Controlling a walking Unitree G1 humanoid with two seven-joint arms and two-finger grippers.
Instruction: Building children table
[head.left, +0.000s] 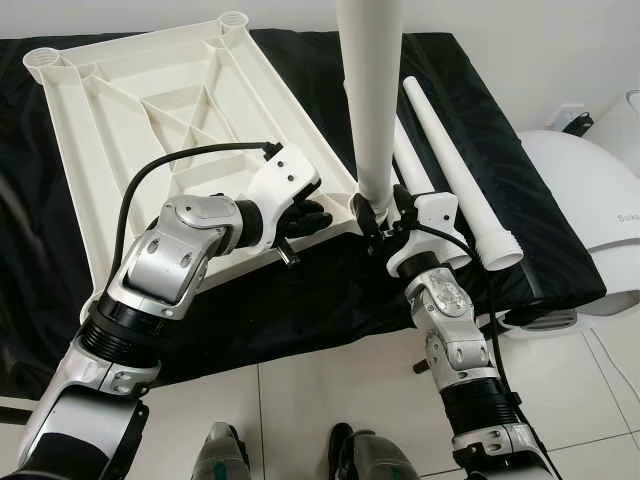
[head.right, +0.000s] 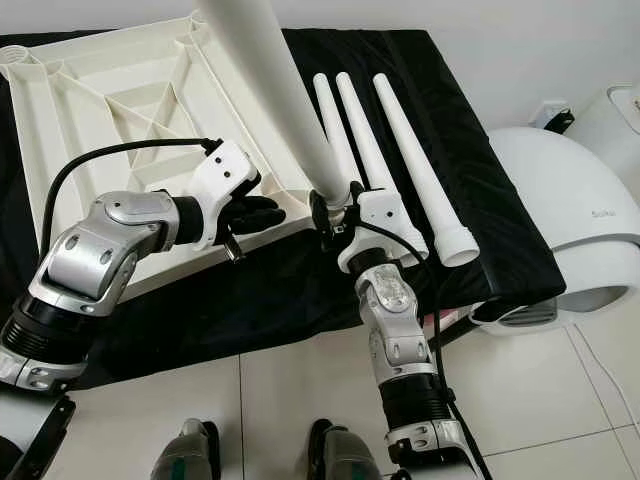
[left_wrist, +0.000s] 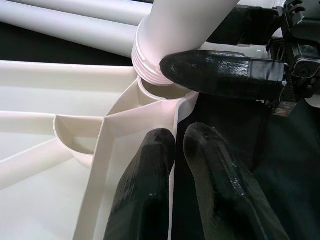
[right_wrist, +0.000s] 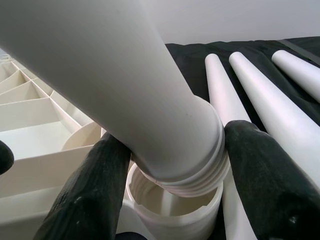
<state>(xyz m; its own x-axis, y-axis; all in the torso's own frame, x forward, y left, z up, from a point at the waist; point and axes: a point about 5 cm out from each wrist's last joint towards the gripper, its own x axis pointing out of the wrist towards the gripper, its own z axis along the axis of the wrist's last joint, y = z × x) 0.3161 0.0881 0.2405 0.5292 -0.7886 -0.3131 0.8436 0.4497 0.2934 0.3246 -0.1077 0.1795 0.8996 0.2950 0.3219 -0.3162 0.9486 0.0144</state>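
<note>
A white ribbed tabletop lies upside down on a black cloth. My right gripper is shut on a white table leg and holds it upright. The leg's threaded end sits just above the open corner socket, with a black finger on each side of it. My left gripper is above the tabletop's rim beside that corner, holding nothing. Three loose legs lie side by side on the cloth to the right.
The black cloth covers a low platform whose front edge meets the tiled floor. A white rounded appliance stands close on the right. My feet are at the platform's front.
</note>
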